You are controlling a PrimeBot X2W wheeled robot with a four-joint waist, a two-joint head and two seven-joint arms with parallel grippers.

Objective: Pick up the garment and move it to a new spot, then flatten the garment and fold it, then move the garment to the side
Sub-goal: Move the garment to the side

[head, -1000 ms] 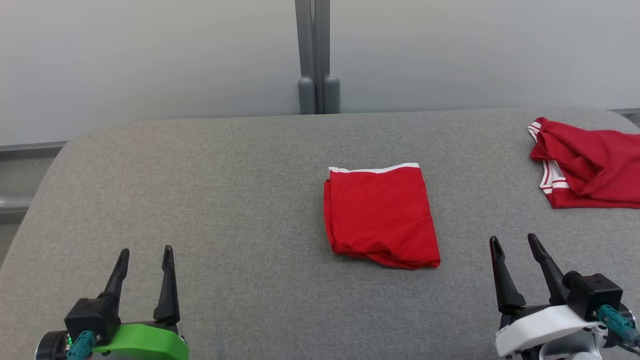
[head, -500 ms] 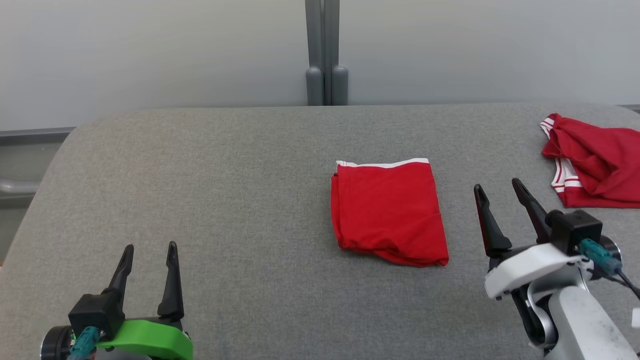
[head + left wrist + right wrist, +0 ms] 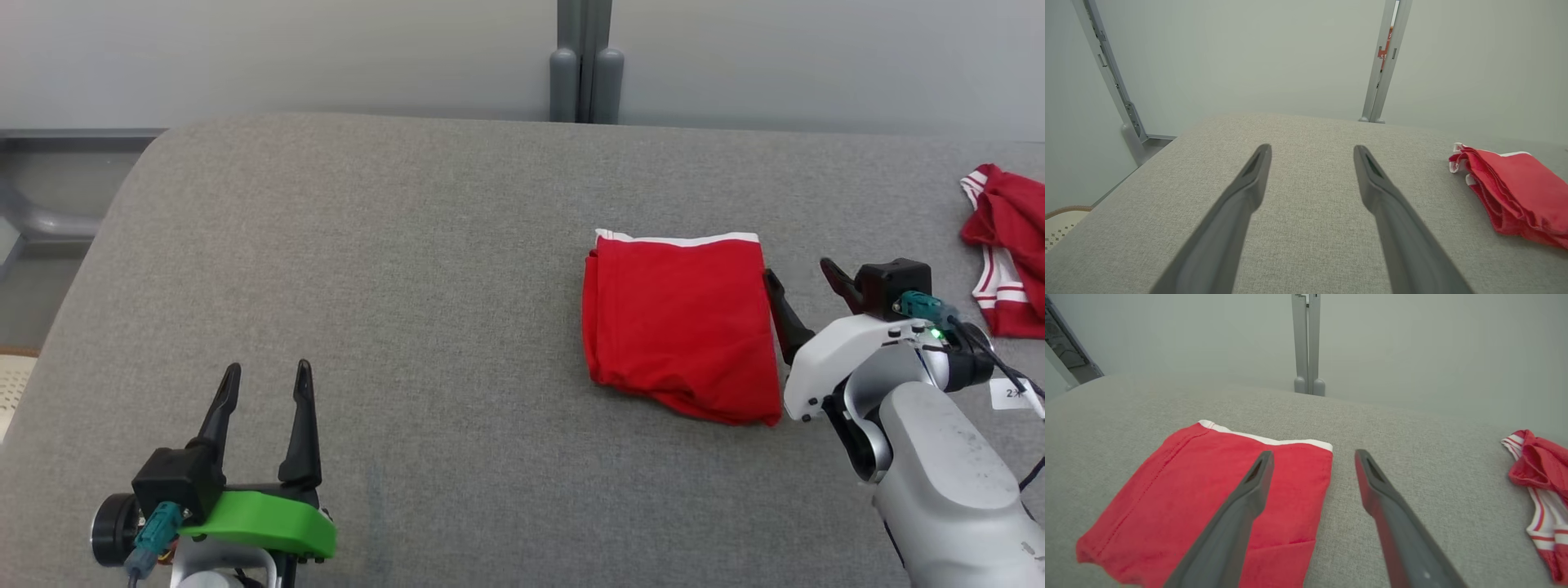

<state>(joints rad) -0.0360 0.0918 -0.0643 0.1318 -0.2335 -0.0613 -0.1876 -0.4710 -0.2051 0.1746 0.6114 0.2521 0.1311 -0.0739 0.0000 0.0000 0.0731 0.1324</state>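
Note:
A red garment (image 3: 679,322) with a white band along its far edge lies folded into a neat rectangle right of the table's middle. It also appears as the red garment (image 3: 1208,490) and the red garment (image 3: 1519,192) in the wrist views. My right gripper (image 3: 798,273) is open just off the garment's right edge, its left finger over the cloth's border and its right finger over bare table; nothing is between the fingers. My left gripper (image 3: 267,376) stands open near the front left, far from the garment.
The grey fabric table (image 3: 392,269) spreads wide on the left and front. A second red garment (image 3: 1008,249) with white stripes lies crumpled at the far right edge. A grey post (image 3: 584,61) stands behind the table against the pale wall.
My right gripper has moved forward and left, from the front right up to the folded garment's right edge. The head camera has shifted too. The left gripper stays put.

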